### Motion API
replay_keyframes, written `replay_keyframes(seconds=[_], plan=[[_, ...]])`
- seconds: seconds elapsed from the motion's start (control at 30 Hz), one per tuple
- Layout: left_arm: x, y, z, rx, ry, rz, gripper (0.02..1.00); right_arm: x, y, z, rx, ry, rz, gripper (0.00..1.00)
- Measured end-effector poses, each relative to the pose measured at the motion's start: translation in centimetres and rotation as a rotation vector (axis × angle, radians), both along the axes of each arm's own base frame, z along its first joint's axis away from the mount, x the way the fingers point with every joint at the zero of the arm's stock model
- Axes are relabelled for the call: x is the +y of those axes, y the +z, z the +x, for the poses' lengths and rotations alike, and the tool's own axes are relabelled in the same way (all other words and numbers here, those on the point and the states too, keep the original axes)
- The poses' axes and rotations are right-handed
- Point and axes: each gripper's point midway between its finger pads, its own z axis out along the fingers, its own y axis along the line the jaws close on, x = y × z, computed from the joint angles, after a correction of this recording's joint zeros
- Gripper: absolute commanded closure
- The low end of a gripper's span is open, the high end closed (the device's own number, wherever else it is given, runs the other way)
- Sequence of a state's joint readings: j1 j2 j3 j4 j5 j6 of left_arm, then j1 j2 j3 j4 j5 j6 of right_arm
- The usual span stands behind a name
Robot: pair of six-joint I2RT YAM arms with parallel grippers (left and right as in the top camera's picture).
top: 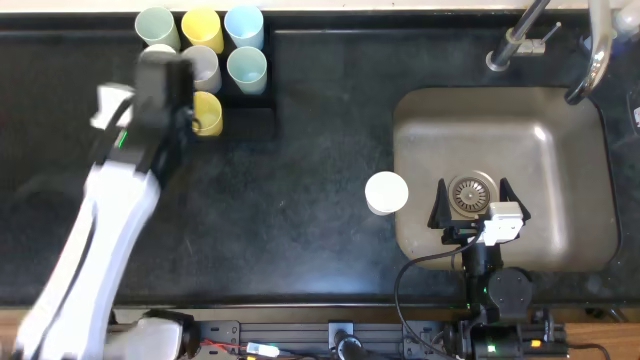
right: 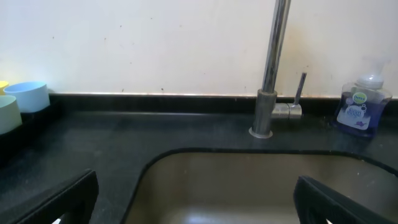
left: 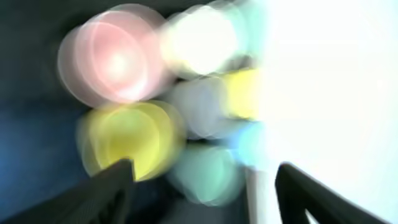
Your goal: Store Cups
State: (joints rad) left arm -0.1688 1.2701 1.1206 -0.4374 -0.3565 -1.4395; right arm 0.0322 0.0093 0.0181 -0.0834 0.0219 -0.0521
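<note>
Left wrist view shows the left gripper point(left: 205, 167) spread wide and empty just above the stored cups point(left: 127, 134), so it should rise clear of their rims before seeking the white cup point(top: 386, 193), far off beside the sink point(top: 560, 110), near the released right gripper point(top: 473, 202).

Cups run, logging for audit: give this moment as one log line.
left gripper: open above racked cups | right gripper: open over sink | white cup: on counter beside sink
</note>
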Motion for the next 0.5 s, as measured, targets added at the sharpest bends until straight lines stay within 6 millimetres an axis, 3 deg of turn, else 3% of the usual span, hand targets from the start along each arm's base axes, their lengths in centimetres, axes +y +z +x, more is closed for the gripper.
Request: replay_keyframes(seconds=[0.1, 0.17, 0.2, 0.3, 0.5], plan=[[0.2, 8.3, -2.2, -0.307, -0.144, 0.268, 0.132, 0.0, 0.0, 0.0, 0.000, 0.000, 0.000, 0.005], [0.0, 11.6, -5.3, -0.437, -0.231, 0.494, 0.060, 0.0, 0.0, 0.0, 0.000, 0.000, 0.000, 0.003], [-0.2, 12.3, -6.8, -0.475, -0.268, 0.602, 0.018, 0.0, 0.0, 0.0, 0.000, 0.000, 0.000, 0.005], [-0.3, 11.6, -10.6, -0.516, -0.348, 0.880, 0.018, 0.0, 0.0, 0.0, -0.001, 0.000, 0.000, 0.003], [-0.2, 4.1, -14.1, -0.480, -0.443, 1.166, 0.018, 0.0, 0.0, 0.0, 0.000, 0.000, 0.000, 0.003]])
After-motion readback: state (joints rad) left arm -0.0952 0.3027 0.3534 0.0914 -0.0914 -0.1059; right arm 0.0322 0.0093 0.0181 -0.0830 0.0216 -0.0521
